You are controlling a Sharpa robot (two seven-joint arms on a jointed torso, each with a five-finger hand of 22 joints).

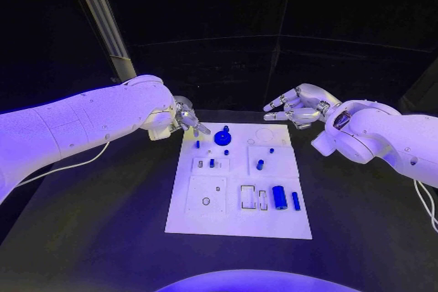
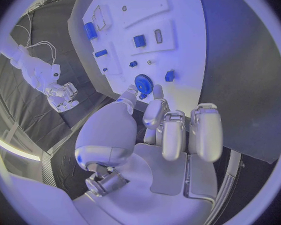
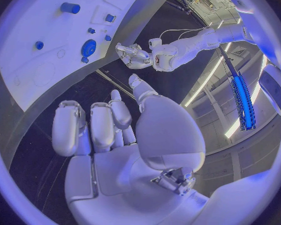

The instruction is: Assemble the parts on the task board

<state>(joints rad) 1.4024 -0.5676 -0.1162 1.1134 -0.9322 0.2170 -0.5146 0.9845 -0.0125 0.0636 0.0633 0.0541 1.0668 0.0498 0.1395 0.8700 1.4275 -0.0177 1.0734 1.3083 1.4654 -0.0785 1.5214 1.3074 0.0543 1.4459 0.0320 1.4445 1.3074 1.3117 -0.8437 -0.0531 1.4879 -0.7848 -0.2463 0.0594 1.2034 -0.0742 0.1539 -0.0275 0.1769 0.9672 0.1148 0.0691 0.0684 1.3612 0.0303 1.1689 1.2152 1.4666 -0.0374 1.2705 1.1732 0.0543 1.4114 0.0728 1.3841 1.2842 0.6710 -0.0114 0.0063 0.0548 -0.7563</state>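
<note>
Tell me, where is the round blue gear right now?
In the head view, the blue gear sits on the white task board near its far edge, left of middle, just beside the left hand.

One task board [image 1: 239, 223]. One blue gear [image 1: 223, 139]. Two blue cylinders side by side: the larger [image 1: 279, 197], the slimmer [image 1: 295, 201]. About five small blue pieces upright in the board; exact count couldn't be told. Two hands were in view.

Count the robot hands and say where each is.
2. The left hand is at the far left corner of the task board, near the blue gear; the right hand hangs beyond its far right corner.
</note>
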